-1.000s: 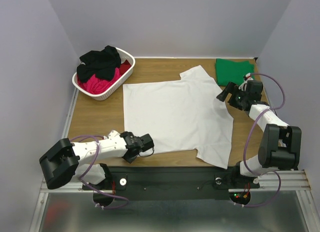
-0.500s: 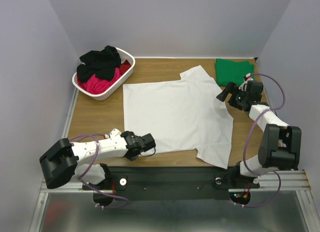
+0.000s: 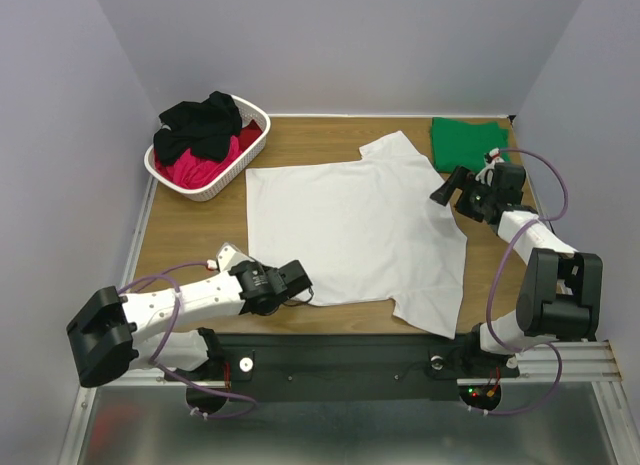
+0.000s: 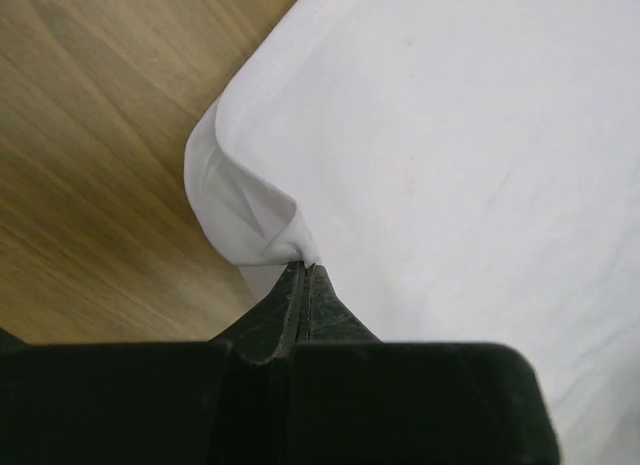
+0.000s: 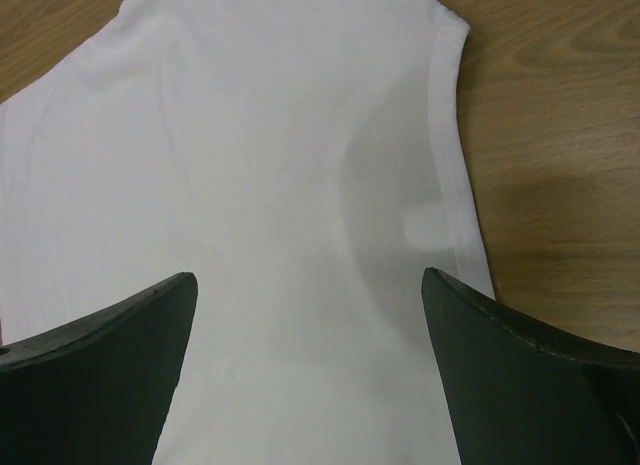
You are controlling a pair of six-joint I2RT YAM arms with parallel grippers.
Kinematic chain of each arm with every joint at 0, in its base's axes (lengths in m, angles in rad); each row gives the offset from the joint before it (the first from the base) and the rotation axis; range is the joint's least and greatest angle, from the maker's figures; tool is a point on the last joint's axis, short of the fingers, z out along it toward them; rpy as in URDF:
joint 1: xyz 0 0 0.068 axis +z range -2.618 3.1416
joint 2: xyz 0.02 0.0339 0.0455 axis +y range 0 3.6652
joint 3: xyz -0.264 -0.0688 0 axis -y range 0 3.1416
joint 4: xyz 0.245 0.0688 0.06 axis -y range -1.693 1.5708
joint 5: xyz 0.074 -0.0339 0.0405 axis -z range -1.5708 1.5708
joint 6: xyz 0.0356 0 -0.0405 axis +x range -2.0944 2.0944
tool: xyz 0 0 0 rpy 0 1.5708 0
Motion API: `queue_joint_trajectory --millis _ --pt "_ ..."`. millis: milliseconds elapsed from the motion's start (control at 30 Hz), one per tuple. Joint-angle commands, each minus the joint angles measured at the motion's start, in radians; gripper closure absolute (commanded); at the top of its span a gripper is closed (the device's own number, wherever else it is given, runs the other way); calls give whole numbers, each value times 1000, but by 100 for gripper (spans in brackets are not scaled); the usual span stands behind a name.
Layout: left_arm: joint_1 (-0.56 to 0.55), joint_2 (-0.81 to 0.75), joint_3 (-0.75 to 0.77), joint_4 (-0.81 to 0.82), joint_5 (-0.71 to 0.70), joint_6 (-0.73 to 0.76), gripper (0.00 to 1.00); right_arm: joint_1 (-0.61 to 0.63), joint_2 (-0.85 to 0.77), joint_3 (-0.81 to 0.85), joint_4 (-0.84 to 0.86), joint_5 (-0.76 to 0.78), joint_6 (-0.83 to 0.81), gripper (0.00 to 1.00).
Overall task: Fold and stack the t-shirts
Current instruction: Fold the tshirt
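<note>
A large white t-shirt (image 3: 350,230) lies spread flat on the wooden table. My left gripper (image 3: 302,289) is shut on its near-left bottom corner; in the left wrist view the pinched white t-shirt (image 4: 450,135) puckers up at the closed left gripper (image 4: 305,270). My right gripper (image 3: 440,191) is open, hovering over the shirt's neckline; in the right wrist view the right gripper (image 5: 310,285) is over the white shirt (image 5: 300,165) near its collar. A folded green t-shirt (image 3: 468,142) lies at the back right. Black (image 3: 200,125) and red/pink (image 3: 200,167) shirts fill the basket.
A white lattice basket (image 3: 225,180) stands at the back left of the table (image 3: 190,235). Grey walls close in the left, back and right. The arm bases sit on a black rail (image 3: 340,360) at the near edge.
My left arm has swung: its elbow moved left and toward the near edge, and the gripper turned slightly and closed on the shirt corner. The right gripper has barely moved.
</note>
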Motion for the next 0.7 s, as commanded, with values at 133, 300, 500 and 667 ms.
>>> queue_joint_trajectory --millis 133,300,500,667 --pt "-4 -60 -21 52 -221 123 100 18 -82 1 12 -26 16 1" --pt "-2 -77 -36 113 -272 237 100 81 -183 9 -121 93 -3 1" --pt "38 -132 -90 315 -301 476 100 217 -246 21 -333 285 -33 1" --pt "113 -134 -111 559 -251 726 100 286 -266 27 -471 351 10 4"
